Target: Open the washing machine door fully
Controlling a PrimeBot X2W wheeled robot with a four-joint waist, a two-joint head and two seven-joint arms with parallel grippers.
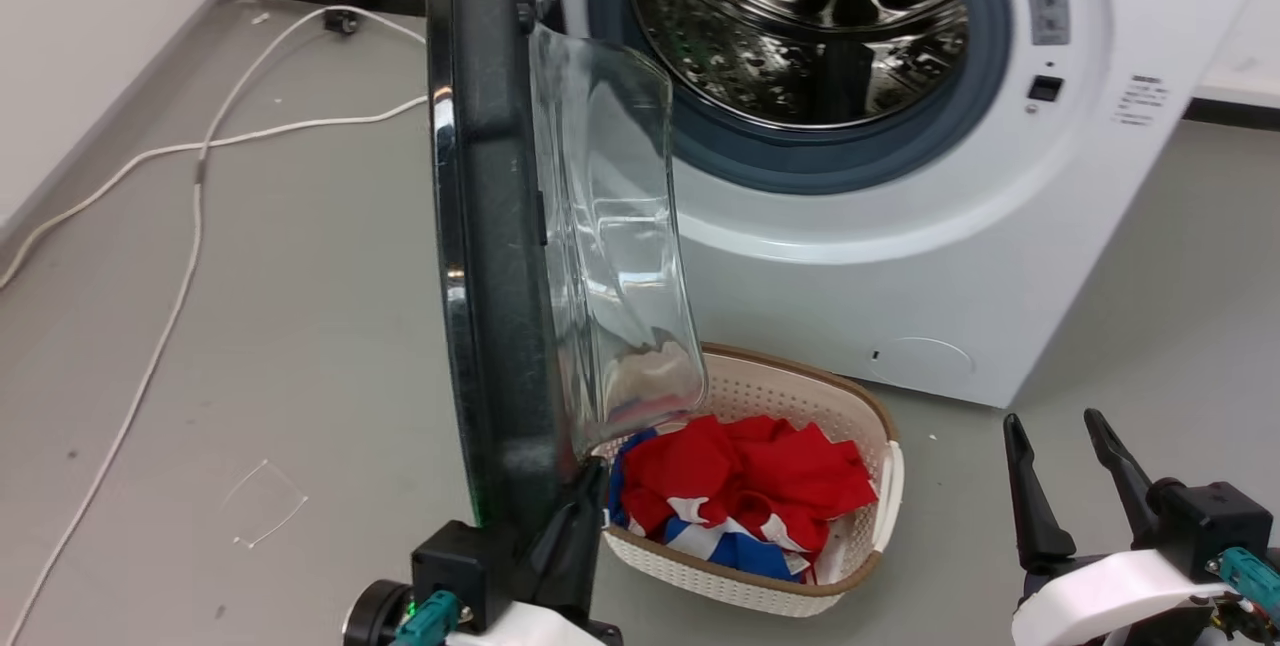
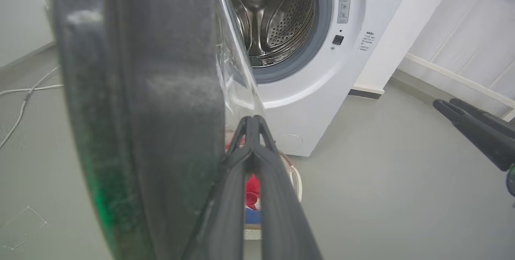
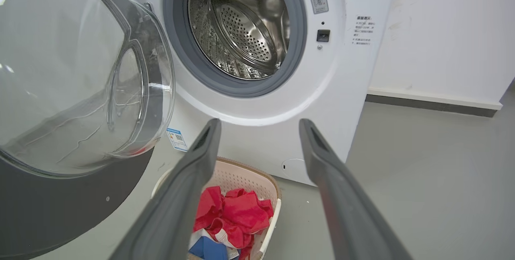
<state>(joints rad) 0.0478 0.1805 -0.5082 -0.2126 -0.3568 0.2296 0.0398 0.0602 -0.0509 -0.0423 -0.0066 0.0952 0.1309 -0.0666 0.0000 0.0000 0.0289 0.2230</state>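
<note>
Head view, door (image 1: pixel 490 226) standing edge-on, about square to washer (image 1: pixel 900 256), left gripper (image 1: pixel 588 486) lying against its inner rim, jaws closed and empty, basket (image 1: pixel 885 486) sitting just beside, right gripper (image 1: pixel 1075 461) hanging wide open, holding nothing, bare floor (image 1: pixel 250 326) lying beyond door's outer face.

The washing machine door (image 1: pixel 490 256) stands edge-on left of centre, glass bulging right, swung away from the washing machine (image 1: pixel 900 266) at upper right. At bottom centre the left gripper (image 1: pixel 588 486) touches the door's lower rim. A basket (image 1: pixel 880 426) holds red cloth (image 1: pixel 740 481). At lower right the right gripper (image 1: pixel 1051 416) has its fingers spread
</note>
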